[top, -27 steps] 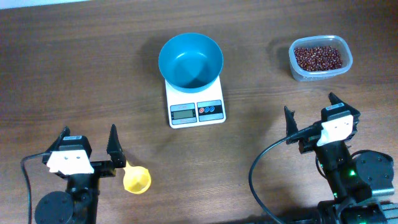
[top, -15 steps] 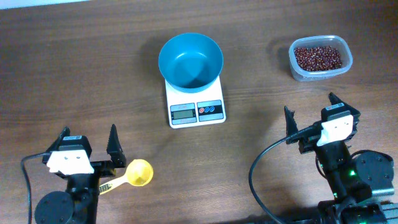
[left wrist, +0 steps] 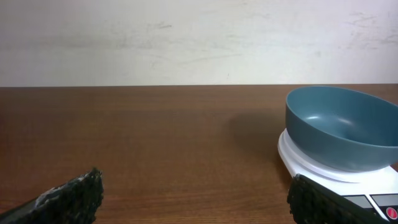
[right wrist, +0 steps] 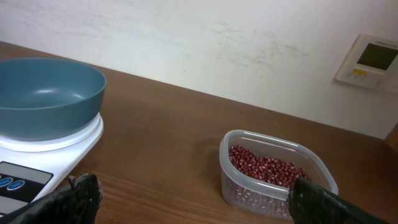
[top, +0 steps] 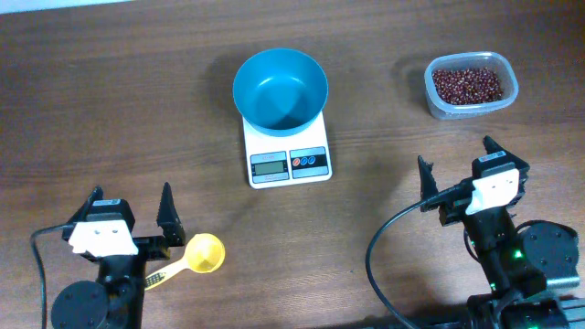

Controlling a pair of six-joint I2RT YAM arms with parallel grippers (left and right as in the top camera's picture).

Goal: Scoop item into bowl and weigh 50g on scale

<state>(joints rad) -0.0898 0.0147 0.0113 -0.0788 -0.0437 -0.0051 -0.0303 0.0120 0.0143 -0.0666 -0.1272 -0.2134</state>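
Only the yellow scoop (top: 203, 253) has changed since a moment ago: then it stood foreshortened just outside my left fingers (top: 167, 208). Now it lies flat on the table (top: 82, 100) with its cup just beyond the right-hand finger and its handle running back toward my left arm's base. Both arms look as they did.

My left fingers are spread wide and hold nothing. The scoop is beside them rather than between them, and I cannot tell whether the nearer finger touches it. My right fingers (top: 426, 179) are also spread wide around bare table.

Farther out, ahead and to the right of my left fingers and ahead and to the left of my right ones, the scale (top: 288, 151) sits with the bowl (top: 280, 87) on its platform. The bowl's inside shows only bare blue. The display is too small for me to read.

Farthest out, ahead and slightly to the right of my right fingers, the beans (top: 467, 84) are all in the clear tub (right wrist: 273, 149), well apart from the bowl.

By my reckoning the task has barely begun. The bowl is placed, but the scoop is not in my grip, no beans have been scooped, and the weighing to 50g is all still to do.
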